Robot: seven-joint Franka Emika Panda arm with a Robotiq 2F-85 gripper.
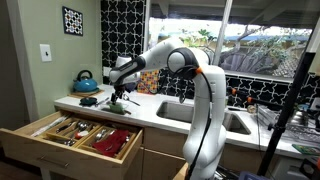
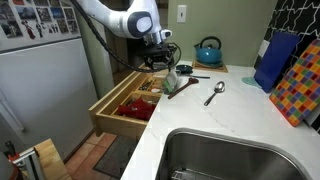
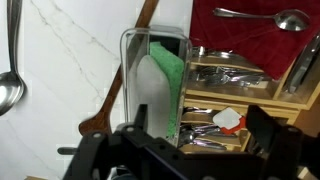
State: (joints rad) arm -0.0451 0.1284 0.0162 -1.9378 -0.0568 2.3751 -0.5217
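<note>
Gripper (image 3: 197,135) downward, spread above clear container (image 3: 150,75)

1. No word, brand, number or sign can be read in any of the views.
2. The papers and photos (image 2: 38,18) on the fridge door (image 2: 45,70), well off to one side of the claw (image 2: 166,72) in an exterior view, are too small to make out.
3. The framed panel (image 1: 73,20) on the wall, above and beyond the claw, shows only a multicoloured pattern, not letters.
4. The white and red packet (image 3: 228,120) in the drawer (image 3: 300,75), just beside the claw in the wrist view, has no legible print.
5. The checkered board (image 2: 300,85), well apart from the claw, shows coloured squares only.
</note>
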